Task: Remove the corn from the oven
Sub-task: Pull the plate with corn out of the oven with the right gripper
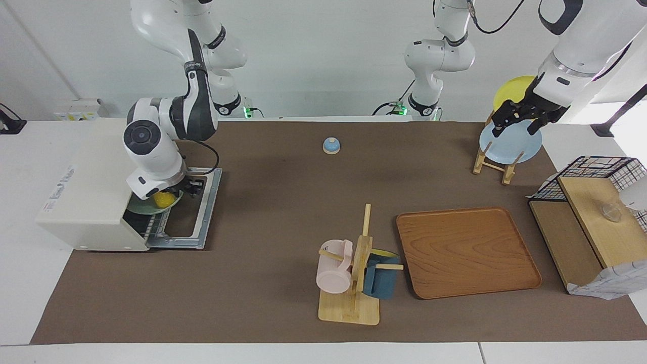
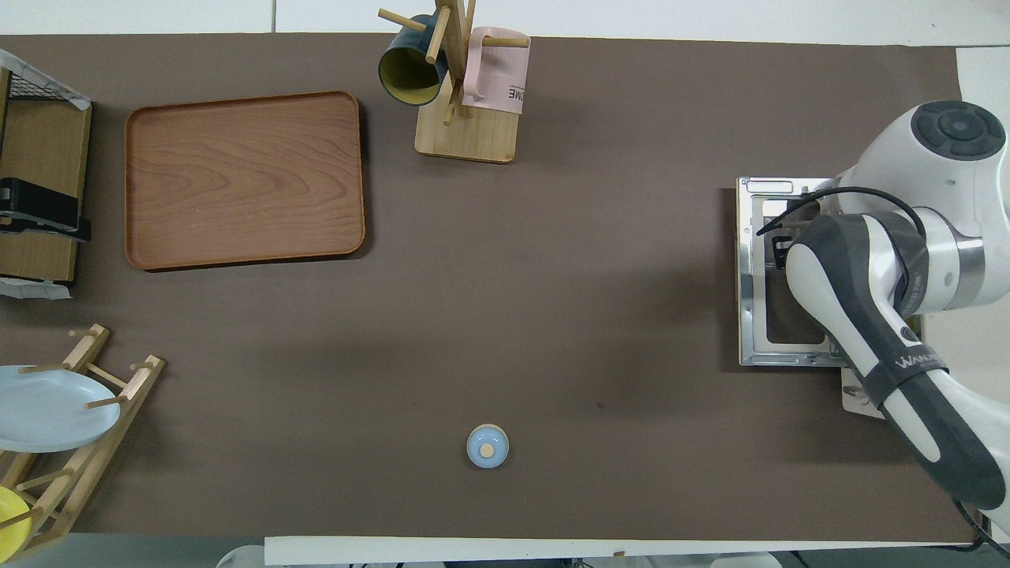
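So at the right arm's end of the table sits the oven (image 1: 91, 192), door (image 1: 194, 212) folded down flat onto the brown mat. The right arm is bent down over the opening, and the right hand (image 1: 189, 186) is right at the mouth of the oven, just over the inner edge of the door. Its fingers are tucked under the wrist, so I honestly can't tell whether they're apart or pinched on anything. The corn (image 1: 163, 199) is in the oven, only a yellow bit peeking out under the wrist, lying on a greenish plate (image 1: 144, 208) that rests on the wire rack (image 1: 154, 227).

Moving along, a little blue bell (image 1: 331, 145) sits near the robots' edge, about mid table. Farther from the robots there's a wooden mug tree (image 1: 354, 283) with a pink mug (image 1: 333, 268) and a dark blue mug (image 1: 379, 278), and beside it a big wooden tray (image 1: 467, 250).

At the left arm's end, the left hand (image 1: 515, 119) hangs with its fingers spread apart, gripping nothing, near a dish rack (image 1: 493, 162) with a pale blue plate (image 1: 510, 144) and a yellow plate (image 1: 510, 88). That arm is just waiting. A wire basket (image 1: 586, 169) with wooden boards sits at the table's edge.
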Robot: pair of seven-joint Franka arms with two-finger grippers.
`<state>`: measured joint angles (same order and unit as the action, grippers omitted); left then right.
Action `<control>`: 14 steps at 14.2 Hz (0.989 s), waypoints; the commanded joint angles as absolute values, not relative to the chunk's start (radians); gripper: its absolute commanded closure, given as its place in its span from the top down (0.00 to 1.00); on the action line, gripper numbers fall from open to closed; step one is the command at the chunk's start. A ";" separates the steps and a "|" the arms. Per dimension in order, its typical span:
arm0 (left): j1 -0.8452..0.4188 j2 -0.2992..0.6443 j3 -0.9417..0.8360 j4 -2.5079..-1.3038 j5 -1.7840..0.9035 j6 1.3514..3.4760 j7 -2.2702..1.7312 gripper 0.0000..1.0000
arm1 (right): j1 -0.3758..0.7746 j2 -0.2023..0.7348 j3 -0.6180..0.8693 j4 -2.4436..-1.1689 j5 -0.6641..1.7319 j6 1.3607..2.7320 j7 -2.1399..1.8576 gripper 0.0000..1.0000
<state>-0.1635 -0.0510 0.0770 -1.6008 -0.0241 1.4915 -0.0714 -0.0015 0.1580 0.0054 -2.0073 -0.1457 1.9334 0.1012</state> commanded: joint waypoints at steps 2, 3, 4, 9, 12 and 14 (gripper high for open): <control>-0.160 -0.066 0.077 -1.608 -0.017 1.476 -0.064 1.00 | -0.014 0.126 0.018 -2.036 -0.173 1.948 0.048 0.00; -0.158 -0.066 0.077 -1.608 -0.017 1.474 -0.064 1.00 | -0.005 0.133 0.021 -2.005 -0.173 1.933 0.049 0.00; -0.160 -0.066 0.077 -1.608 -0.017 1.474 -0.064 1.00 | 0.020 0.147 0.026 -1.967 -0.172 1.904 0.058 0.00; -0.158 -0.066 0.077 -1.608 -0.017 1.476 -0.064 1.00 | 0.312 0.364 0.026 -1.534 -0.126 1.645 0.353 0.00; -0.158 -0.067 0.077 -1.608 -0.017 1.476 -0.058 1.00 | 0.475 0.617 0.026 -1.193 -0.065 1.571 0.607 0.00; -0.158 -0.067 0.078 -1.608 -0.017 1.474 -0.057 1.00 | 0.572 0.717 0.028 -1.087 -0.058 1.615 0.751 0.00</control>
<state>-0.1634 -0.0510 0.0771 -1.6008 -0.0241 1.4908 -0.0714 0.5197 0.5545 0.0322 -1.2967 -0.0774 1.6399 0.6502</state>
